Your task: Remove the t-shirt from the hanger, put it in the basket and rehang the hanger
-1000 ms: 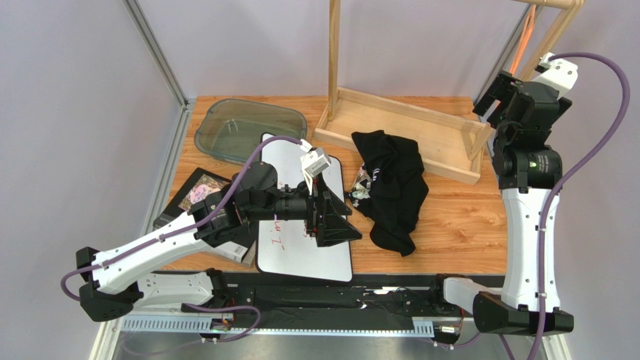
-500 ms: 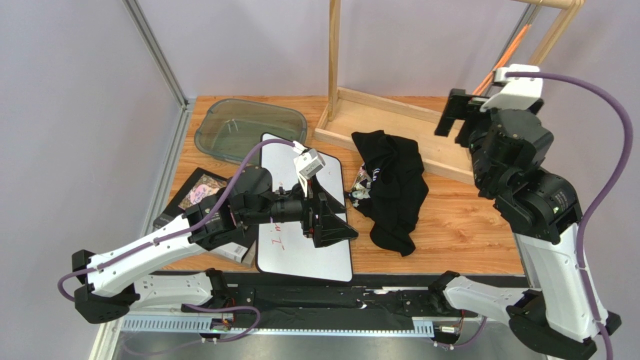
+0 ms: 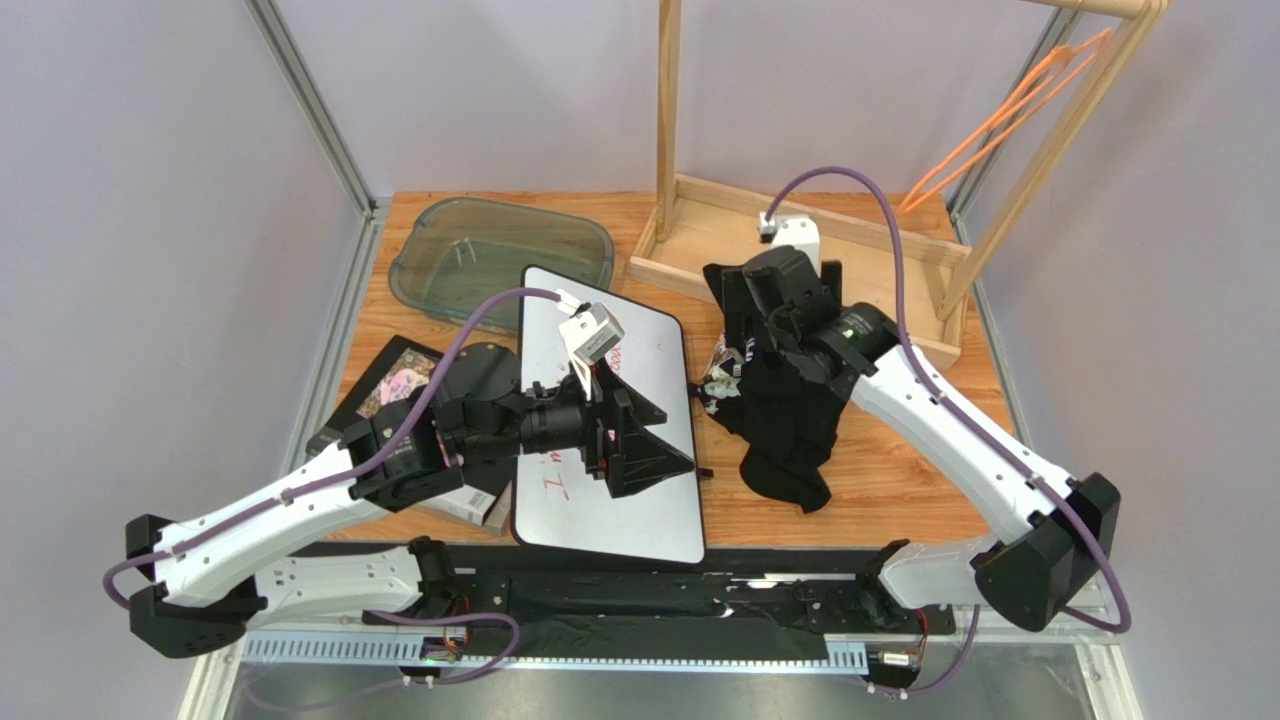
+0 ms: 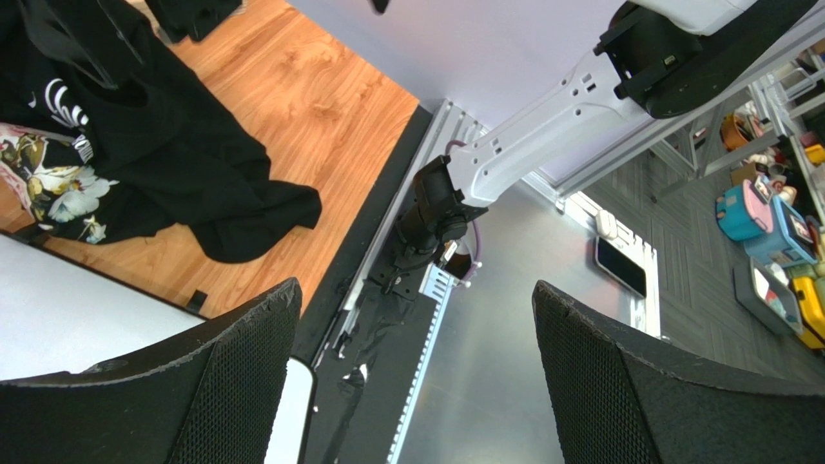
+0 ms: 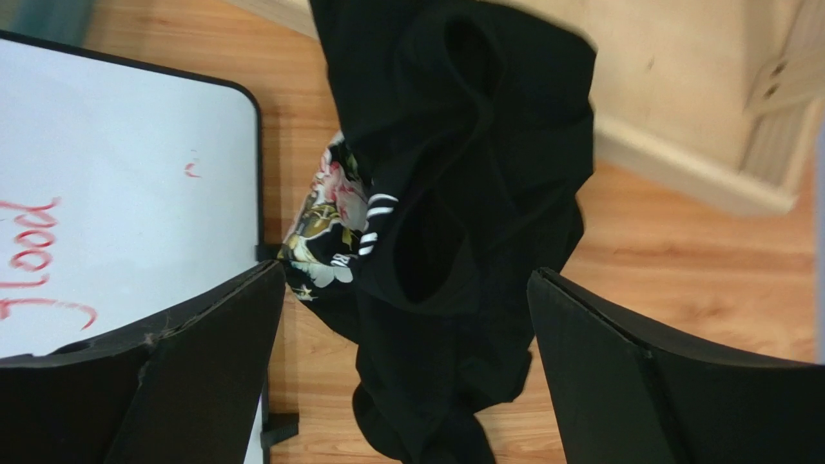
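The black t-shirt [image 3: 793,408] lies crumpled on the wooden table, off the hanger, with its floral print and white lettering at its left edge [image 5: 334,217]. The orange hanger [image 3: 999,108] hangs bare from the rack's top rail at the upper right. My right gripper [image 3: 748,327] is well above the shirt's upper part. It is open and empty, and the shirt [image 5: 465,193] lies well below its fingers [image 5: 407,372]. My left gripper [image 3: 666,450] is open and empty above the whiteboard. In the left wrist view [image 4: 416,377] it points past the table's near edge, with the shirt [image 4: 145,145] at upper left.
A whiteboard [image 3: 609,435] with red writing lies left of the shirt. The pale wooden rack's base tray [image 3: 887,270] stands behind the shirt, and its uprights rise at the back. A glass dish [image 3: 496,255] and a dark box [image 3: 394,383] are at the left.
My right arm swung down from the hanger at the upper right to well above the shirt. The hanger now hangs free on the rail. My left arm drew back slightly to the left.
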### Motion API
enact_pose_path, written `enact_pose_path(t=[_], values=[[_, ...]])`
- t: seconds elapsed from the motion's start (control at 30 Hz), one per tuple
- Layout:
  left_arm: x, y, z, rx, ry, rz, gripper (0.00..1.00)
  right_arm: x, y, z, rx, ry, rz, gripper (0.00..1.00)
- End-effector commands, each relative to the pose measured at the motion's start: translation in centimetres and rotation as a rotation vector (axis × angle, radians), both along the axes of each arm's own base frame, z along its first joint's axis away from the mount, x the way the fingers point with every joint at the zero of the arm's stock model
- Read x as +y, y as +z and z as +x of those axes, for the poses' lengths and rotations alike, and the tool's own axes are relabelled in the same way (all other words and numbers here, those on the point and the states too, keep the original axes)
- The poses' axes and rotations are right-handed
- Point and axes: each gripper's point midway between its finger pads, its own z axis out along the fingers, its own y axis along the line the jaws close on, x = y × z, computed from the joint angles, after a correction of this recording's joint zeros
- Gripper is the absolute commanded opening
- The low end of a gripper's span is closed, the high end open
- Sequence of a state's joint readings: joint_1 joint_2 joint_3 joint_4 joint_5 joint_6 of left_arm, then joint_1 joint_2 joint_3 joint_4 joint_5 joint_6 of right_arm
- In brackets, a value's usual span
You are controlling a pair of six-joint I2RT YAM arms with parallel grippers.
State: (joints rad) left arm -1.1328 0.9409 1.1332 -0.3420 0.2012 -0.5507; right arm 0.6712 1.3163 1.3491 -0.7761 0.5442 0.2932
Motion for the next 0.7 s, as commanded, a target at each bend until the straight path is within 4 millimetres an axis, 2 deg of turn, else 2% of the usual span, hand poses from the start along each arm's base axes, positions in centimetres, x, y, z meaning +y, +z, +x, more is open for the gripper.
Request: enact_pose_path(t=[0.0,0.07,0.1,0.17,0.2,0.27,0.3,0.43,0.5,0.6,0.63,0.67], values=[[0.7,-0.1,0.0,-0.029,0.014,0.01,0.93,0.0,-3.6,1.0,0.01,-0.177,0.313,1.0],[0.6,-0.2,0.1,-0.03,0.012,0.015,0.93,-0.3,-5.5,1.5,0.025,-0.244,0.357,1.0],[0.5,-0.3,0.0,-0.028,0.005,0.017,0.93,-0.5,-7.4,1.4,0.051,-0.279,0.341,1.0],[0.3,-0.3,0.0,-0.025,0.003,0.018,0.93,0.0,-8.9,2.1,0.058,-0.302,0.362,1.0],[0.3,-0.3,0.0,-0.025,0.0,0.018,0.93,0.0,-10.7,2.4,0.08,-0.317,0.336,1.0],[0.1,-0.5,-0.1,-0.02,-0.006,0.022,0.93,-0.1,-12.7,3.0,0.093,-0.34,0.303,1.0],[0.1,-0.4,-0.1,-0.02,-0.009,0.019,0.93,-0.4,-14.9,3.3,0.125,-0.364,0.248,1.0],[0.5,-0.5,-0.1,-0.023,0.002,0.027,0.93,-0.9,-18.7,3.4,0.169,-0.409,0.183,1.0],[0.7,-0.8,0.1,-0.023,0.018,0.04,0.93,-0.9,-19.4,3.3,0.166,-0.408,0.185,0.98],[0.9,-1.6,0.8,-0.024,0.053,0.081,0.93,-1.0,-18.9,3.8,0.13,-0.39,0.184,0.89],[1.0,-1.6,1.2,-0.033,0.071,0.091,0.93,-0.9,-18.4,4.1,0.112,-0.379,0.189,0.62],[0.9,-1.9,1.5,-0.035,0.084,0.107,0.93,-0.8,-17.6,4.6,0.095,-0.373,0.194,0.39]])
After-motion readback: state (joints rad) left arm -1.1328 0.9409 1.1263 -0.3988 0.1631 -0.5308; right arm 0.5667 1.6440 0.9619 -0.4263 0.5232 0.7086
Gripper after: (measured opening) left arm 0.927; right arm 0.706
